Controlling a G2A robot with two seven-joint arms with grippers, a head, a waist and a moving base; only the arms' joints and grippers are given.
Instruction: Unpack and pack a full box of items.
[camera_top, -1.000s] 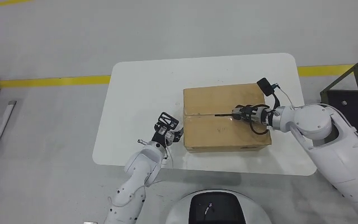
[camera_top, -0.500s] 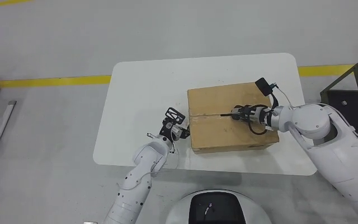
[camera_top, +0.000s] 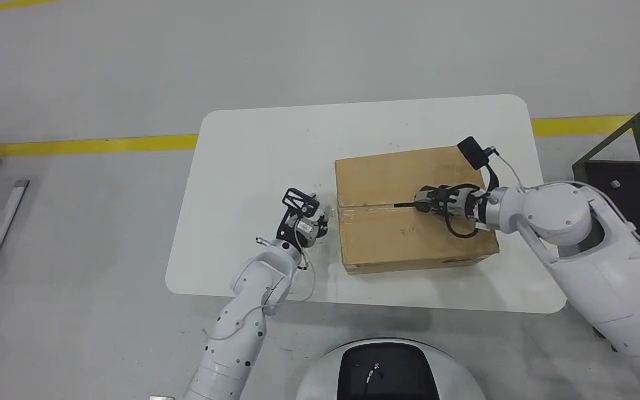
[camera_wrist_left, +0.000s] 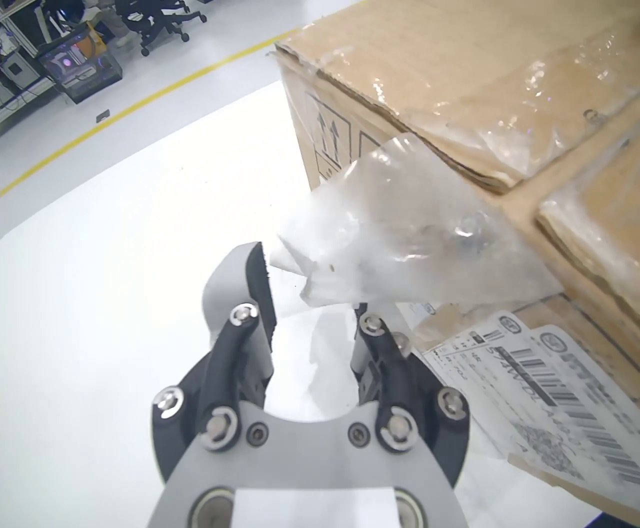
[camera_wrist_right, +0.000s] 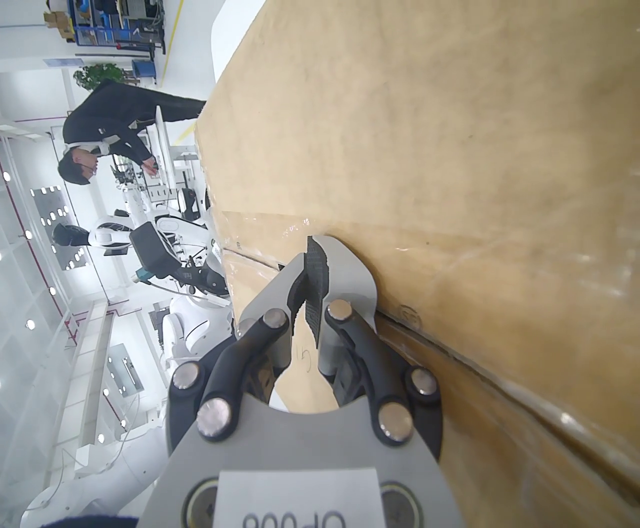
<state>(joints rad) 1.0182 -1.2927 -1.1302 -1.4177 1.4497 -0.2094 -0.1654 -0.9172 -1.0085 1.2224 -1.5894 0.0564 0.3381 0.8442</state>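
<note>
A closed cardboard box (camera_top: 400, 240) stands on the white table (camera_top: 250, 170), right of its middle. My right gripper (camera_top: 418, 203) rests on top of the box at the centre seam, its fingers shut with nothing visible between them; in the right wrist view the right gripper (camera_wrist_right: 314, 265) touches the taped seam of the box (camera_wrist_right: 450, 125). My left gripper (camera_top: 315, 224) sits open just off the box's left side. A loose flap of clear tape (camera_wrist_left: 400, 235) hangs from the box (camera_wrist_left: 450, 65) corner, over the left gripper (camera_wrist_left: 310, 295); one finger is hidden behind the flap.
Shipping labels (camera_wrist_left: 545, 395) are stuck on the box side near the left gripper. The table (camera_wrist_left: 125, 250) is bare to the left of the box. A yellow floor line (camera_top: 100, 145) runs behind the table, and a dark frame (camera_top: 610, 160) stands at the right edge.
The box shifted slightly to the right. My left gripper moved up to the box's left side, then drew back a little. The right gripper stayed on the seam.
</note>
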